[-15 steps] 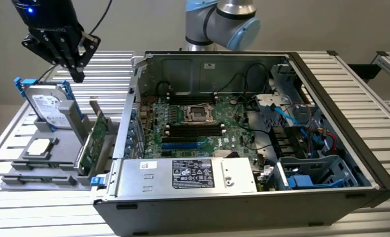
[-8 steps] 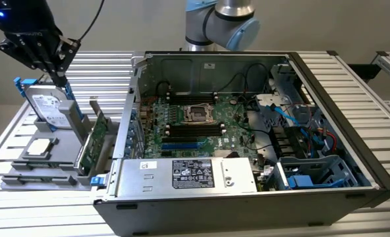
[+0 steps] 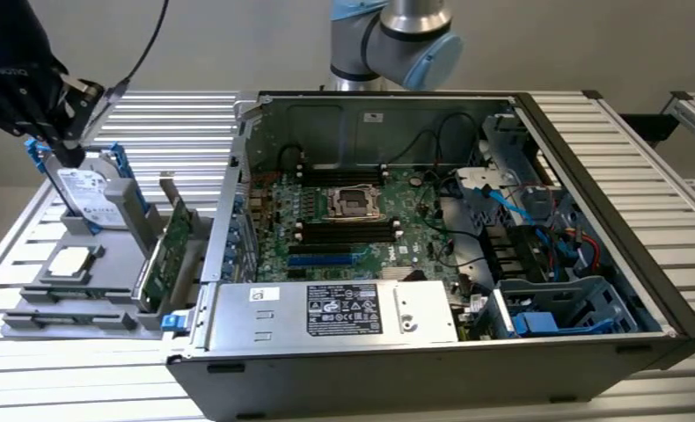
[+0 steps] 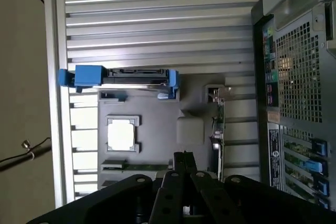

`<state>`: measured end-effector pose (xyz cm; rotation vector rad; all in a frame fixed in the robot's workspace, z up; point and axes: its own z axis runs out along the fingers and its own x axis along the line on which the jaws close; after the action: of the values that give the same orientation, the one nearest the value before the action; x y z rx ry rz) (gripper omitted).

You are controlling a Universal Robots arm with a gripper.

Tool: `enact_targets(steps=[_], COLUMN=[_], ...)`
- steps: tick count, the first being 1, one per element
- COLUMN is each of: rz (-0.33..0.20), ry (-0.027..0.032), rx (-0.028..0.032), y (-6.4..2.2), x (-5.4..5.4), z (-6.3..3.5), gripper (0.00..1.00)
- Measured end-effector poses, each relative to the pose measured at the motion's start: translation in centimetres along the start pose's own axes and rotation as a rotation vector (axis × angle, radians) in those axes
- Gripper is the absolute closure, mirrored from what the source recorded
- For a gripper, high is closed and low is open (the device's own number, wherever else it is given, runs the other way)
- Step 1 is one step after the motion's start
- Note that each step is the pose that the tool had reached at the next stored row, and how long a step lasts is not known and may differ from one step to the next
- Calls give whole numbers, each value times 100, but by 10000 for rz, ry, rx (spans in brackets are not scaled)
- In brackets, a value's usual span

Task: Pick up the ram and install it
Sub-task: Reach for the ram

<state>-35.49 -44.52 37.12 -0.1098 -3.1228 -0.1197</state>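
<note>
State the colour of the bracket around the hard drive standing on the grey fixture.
Blue. The bracket shows best in the exterior view.

The silver arm (image 3: 413,13) has pale blue joint caps (image 3: 435,57), black cable (image 3: 150,40).

We take this for a robotics lab or test workshop: a Universal Robots arm (image 3: 395,40) stands behind a bench of ribbed aluminium profiles (image 3: 171,123), with a plain pale wall behind it. On the bench we see an open desktop computer case (image 3: 641,246) showing its motherboard (image 3: 336,224) and power supply (image 3: 336,312). Beside it a grey fixture tray (image 3: 115,268) holds loose computer parts in fitted slots, a hard drive (image 3: 90,189) among them.
</note>
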Motion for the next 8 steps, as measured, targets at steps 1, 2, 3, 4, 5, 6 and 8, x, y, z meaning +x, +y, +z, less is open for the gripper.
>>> enact_targets(steps=[1,2,3,4,5,6,8], rz=[0,-1,1,1,2,1,2], ry=[0,0,0,0,0,0,-1], rx=[0,0,0,-1,-1,0,-2], y=[-28,-56,-86,-118,-152,-194,-279], x=[32,62,91,115,135,151,165], z=[-1,-2,-4,-5,-7,-9,-15], gripper=[89,89,89,89,89,89,89])
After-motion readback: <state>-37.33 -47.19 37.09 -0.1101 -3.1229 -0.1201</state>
